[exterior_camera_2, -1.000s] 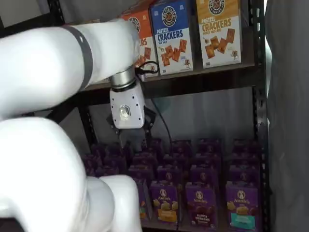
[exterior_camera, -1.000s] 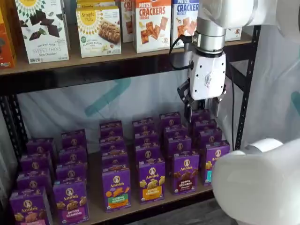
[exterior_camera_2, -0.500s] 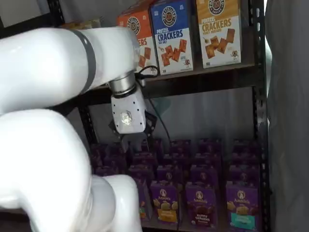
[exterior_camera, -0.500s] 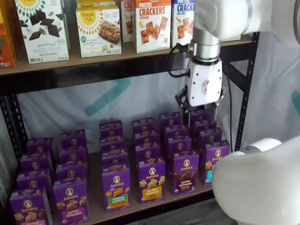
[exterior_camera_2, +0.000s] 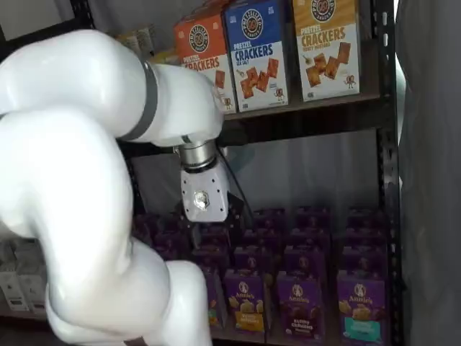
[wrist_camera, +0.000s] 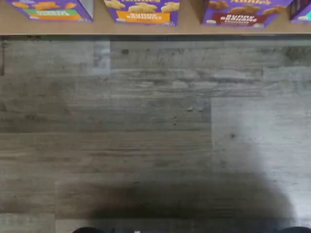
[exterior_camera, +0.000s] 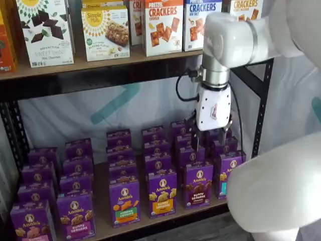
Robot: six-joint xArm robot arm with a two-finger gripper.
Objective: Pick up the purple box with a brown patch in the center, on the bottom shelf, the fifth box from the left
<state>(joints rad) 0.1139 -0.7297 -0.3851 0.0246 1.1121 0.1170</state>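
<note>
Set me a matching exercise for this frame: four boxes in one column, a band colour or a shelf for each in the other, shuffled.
Boxes
1. purple box with dark brown crackers
2. purple carton with orange crackers
3. purple carton with pale crackers
4. blue pretzel crackers box

Band or place
A. yellow band
B. upper shelf
C. dark red band
D. green band

Pairs: 1-C, 2-D, 3-A, 4-B
</note>
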